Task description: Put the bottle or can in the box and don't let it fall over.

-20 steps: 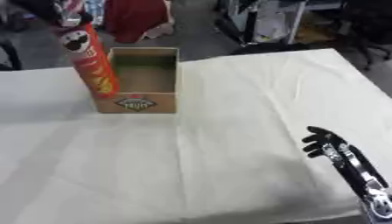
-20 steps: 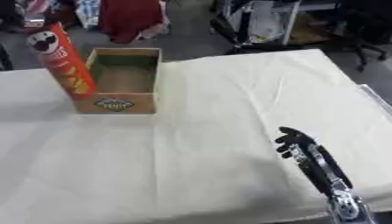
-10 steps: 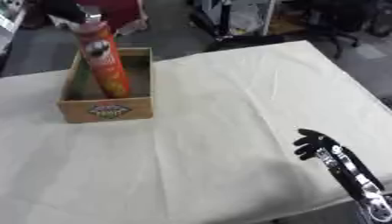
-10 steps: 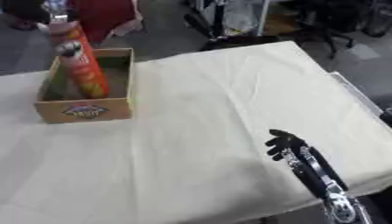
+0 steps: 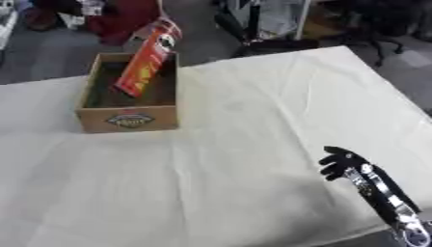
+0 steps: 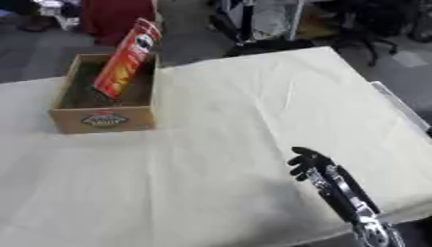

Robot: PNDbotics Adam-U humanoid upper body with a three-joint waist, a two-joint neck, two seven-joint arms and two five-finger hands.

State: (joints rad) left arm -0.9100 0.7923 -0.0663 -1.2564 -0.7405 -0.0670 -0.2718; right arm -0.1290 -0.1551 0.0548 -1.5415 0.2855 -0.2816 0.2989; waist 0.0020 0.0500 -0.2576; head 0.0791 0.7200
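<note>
A tall red chip can [image 5: 147, 59] stands inside the brown cardboard box [image 5: 128, 120] at the table's far left. The can tilts to the right, its lidded top [image 5: 167, 28] leaning over the box's back right corner. No hand touches it. My right hand [image 5: 341, 162] hovers low over the right of the table, far from the box, fingers relaxed and holding nothing. Its forearm [image 5: 386, 199] runs off toward the lower right corner. My left hand shows at the top edge of the left eye view.
A cream cloth [image 5: 253, 116] covers the whole table. The table's right edge [image 6: 403, 112] drops off beside my right arm. Beyond the far edge stand chairs [image 5: 262, 29] and red fabric [image 5: 118, 19] on a grey floor.
The can went from upright beside the box's left wall into the box and now leans right. The dark hand seen at its top has moved away from it. The camera has shifted too.
</note>
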